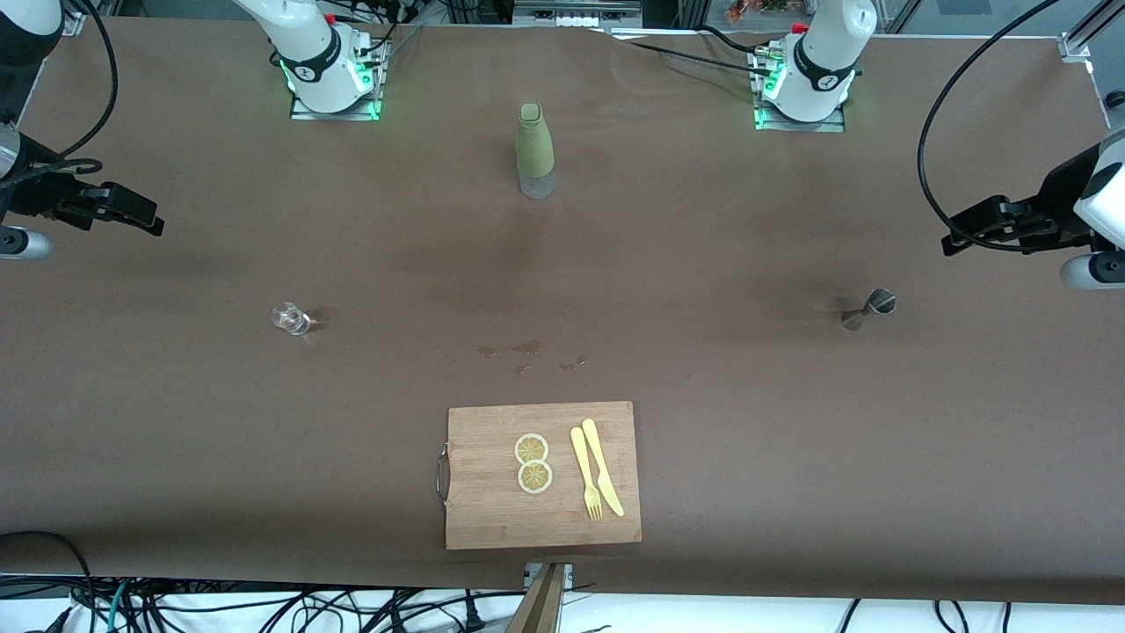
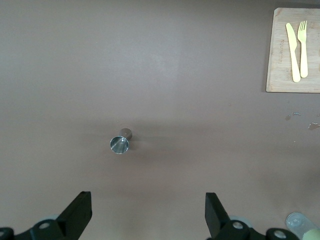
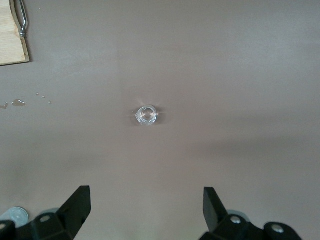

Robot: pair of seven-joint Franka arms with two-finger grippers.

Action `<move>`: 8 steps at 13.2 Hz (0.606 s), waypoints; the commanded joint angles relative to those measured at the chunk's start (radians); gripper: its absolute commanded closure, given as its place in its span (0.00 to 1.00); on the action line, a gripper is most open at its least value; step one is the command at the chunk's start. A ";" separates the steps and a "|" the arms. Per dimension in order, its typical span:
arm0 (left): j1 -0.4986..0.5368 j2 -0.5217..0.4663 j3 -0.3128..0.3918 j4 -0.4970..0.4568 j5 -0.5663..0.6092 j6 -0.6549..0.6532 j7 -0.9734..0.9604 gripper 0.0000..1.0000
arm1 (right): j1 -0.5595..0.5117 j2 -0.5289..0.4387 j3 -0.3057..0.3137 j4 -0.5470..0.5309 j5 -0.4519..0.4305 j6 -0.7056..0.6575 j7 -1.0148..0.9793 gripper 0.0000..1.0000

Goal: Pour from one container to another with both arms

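A tiny clear glass cup (image 1: 292,318) (image 3: 147,115) stands on the brown table toward the right arm's end. A tiny steel jigger (image 1: 870,309) (image 2: 120,143) stands upright toward the left arm's end, its open mouth up. My right gripper (image 1: 141,215) (image 3: 145,194) hangs open over bare table at its end, apart from the cup, with nothing between its fingers. My left gripper (image 1: 962,233) (image 2: 148,200) hangs open over bare table at its own end, apart from the jigger, also holding nothing.
A tall olive-green bottle (image 1: 535,151) stands mid-table between the two arm bases. A wooden cutting board (image 1: 492,510) with two lemon slices, a yellow fork and a knife lies near the front edge. A few liquid drops (image 1: 526,350) mark the cloth just above the board.
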 commanded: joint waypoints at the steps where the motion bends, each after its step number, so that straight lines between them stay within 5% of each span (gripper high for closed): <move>1: 0.002 0.001 -0.003 0.004 -0.028 0.000 -0.001 0.00 | 0.006 0.001 -0.004 0.013 0.006 -0.003 -0.009 0.00; 8: 0.008 0.008 0.003 0.001 -0.045 -0.001 -0.003 0.00 | 0.004 0.012 -0.007 0.009 0.003 0.003 -0.009 0.00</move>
